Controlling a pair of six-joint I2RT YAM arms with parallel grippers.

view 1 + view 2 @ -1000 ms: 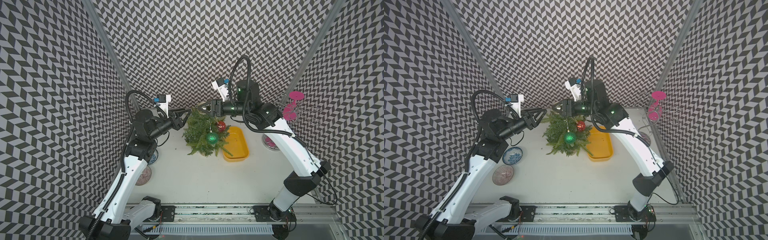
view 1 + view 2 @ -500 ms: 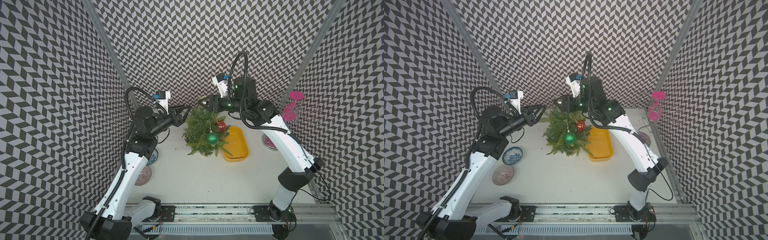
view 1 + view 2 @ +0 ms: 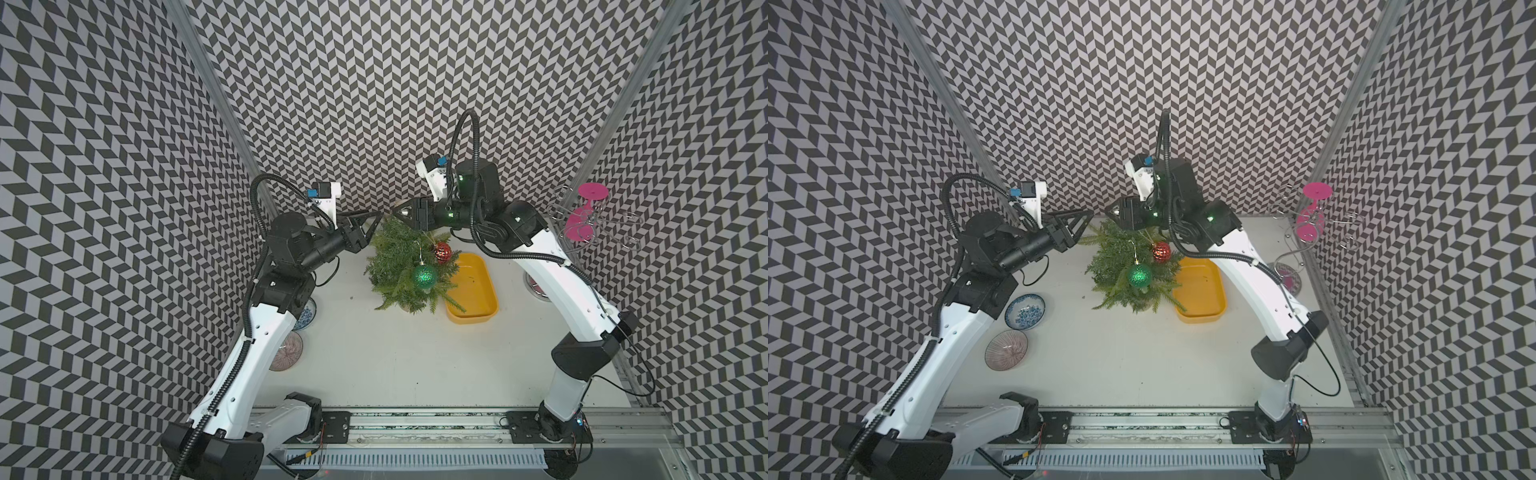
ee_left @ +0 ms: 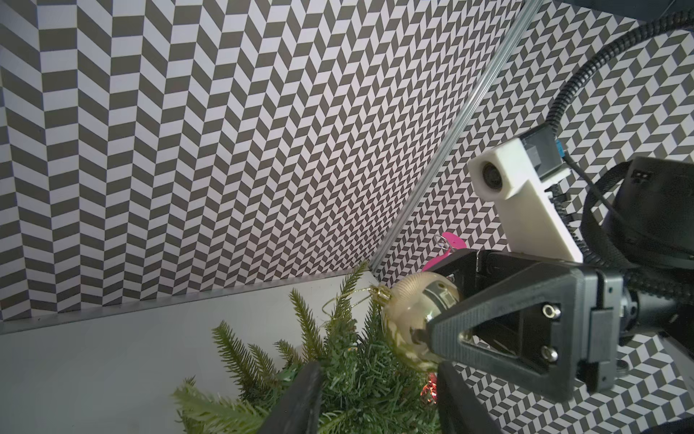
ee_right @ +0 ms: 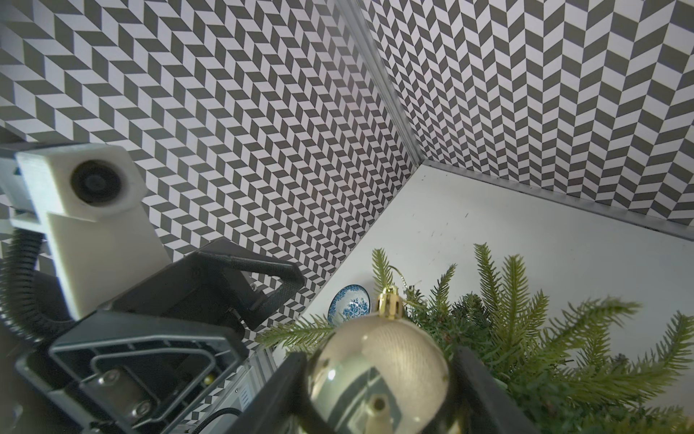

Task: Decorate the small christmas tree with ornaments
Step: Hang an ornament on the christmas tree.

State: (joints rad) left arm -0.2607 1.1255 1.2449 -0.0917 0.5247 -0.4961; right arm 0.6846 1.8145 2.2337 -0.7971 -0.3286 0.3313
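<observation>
The small christmas tree (image 3: pixel 399 262) (image 3: pixel 1121 266) stands at the back middle of the table. Two ornaments hang on its near side: a glittery green ball (image 3: pixel 424 277) (image 3: pixel 1139 275) and a red ball (image 3: pixel 442 252) (image 3: pixel 1160 252). My right gripper (image 3: pixel 397 213) (image 5: pixel 379 394) is shut on the pale gold ball (image 5: pixel 379 360) (image 4: pixel 417 319) just above the treetop, its gold cap and thin hanger pointing away from the jaws. My left gripper (image 3: pixel 374 222) (image 4: pixel 375 402) is open, facing the right one from across the treetop; needles and parts of the gold and red balls show beyond its fingers.
A yellow tray (image 3: pixel 471 320) lies right of the tree. A blue patterned bowl (image 3: pixel 1025 311) and a pink glass bowl (image 3: pixel 1006 350) sit by the left arm. A pink stand with wire hooks (image 3: pixel 586 212) and a dish (image 3: pixel 1287 276) are at the right wall.
My right gripper, still holding the gold ball, has shifted slightly left over the treetop. My left gripper has risen a little beside the tree. The hanging balls have not moved.
</observation>
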